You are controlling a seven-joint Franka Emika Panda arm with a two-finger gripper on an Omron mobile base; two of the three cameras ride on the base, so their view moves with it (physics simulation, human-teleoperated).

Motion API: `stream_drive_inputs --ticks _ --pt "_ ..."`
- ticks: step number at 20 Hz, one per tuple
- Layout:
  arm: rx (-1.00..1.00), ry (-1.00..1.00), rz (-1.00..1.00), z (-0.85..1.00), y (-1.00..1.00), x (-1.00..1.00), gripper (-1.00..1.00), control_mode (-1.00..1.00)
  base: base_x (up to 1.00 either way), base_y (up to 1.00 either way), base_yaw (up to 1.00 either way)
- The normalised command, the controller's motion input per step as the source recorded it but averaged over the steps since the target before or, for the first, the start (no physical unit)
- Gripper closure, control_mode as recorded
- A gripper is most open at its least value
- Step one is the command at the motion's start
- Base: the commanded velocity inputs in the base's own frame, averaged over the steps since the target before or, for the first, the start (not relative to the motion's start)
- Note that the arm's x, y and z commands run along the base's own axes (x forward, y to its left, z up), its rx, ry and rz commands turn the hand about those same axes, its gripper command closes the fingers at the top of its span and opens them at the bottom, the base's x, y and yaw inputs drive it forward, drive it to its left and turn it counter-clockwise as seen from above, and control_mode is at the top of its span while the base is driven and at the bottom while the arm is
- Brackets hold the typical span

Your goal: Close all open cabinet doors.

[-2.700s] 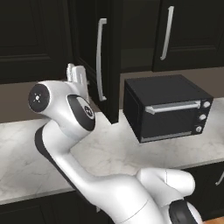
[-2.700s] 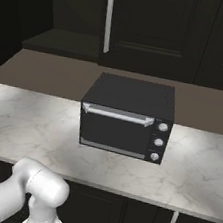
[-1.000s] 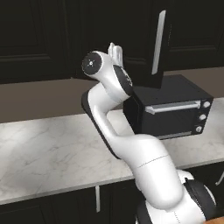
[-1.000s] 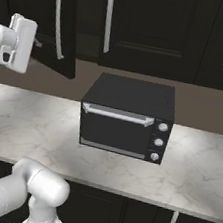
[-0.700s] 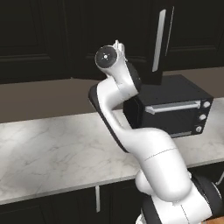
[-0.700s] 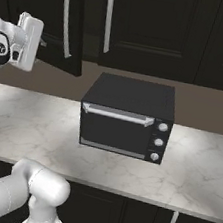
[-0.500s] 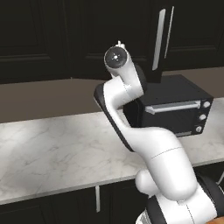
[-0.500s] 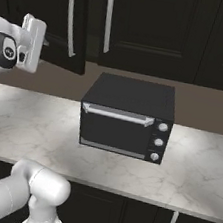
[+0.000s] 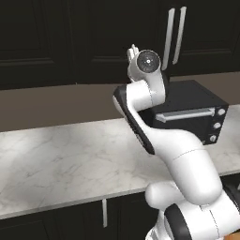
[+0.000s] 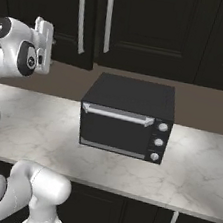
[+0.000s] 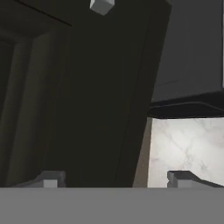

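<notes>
dark kitchen cupboards are standing over a pale stone counter (image 10: 41, 118) with a black toaster oven (image 10: 127, 118). the cabinet door (image 10: 71, 19) is swinging in and is almost shut now, no longer sticking out. the gripper (image 11: 118, 178) is spreading wide and holding nothing, so one more little push looks needed.

A black toaster oven (image 10: 126, 123) is sitting on the white marble counter (image 10: 51, 124), toward its right and close to the brown back wall (image 9: 56, 105). Its horizontal silver handle (image 10: 118, 115) is running across the top of its glass door, three knobs (image 10: 157, 140) stacked at the right.
</notes>
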Motion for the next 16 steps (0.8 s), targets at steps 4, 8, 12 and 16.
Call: stream_drive_inputs --ticks 4,8,12,16 --pt "0.01 0.21 0.15 -0.22 -0.24 0.64 -1.0 -1.0 0.0 0.0 0.0" --pt "0.0 0.11 0.15 -0.24 -0.15 0.47 -1.0 -1.0 0.0 0.0 0.0" --pt "0.0 0.07 0.13 -0.16 -0.08 0.21 -1.0 -1.0 0.0 0.0 0.0" --pt "0.0 0.09 0.14 -0.23 -0.08 0.04 -1.0 -1.0 0.0 0.0 0.0"
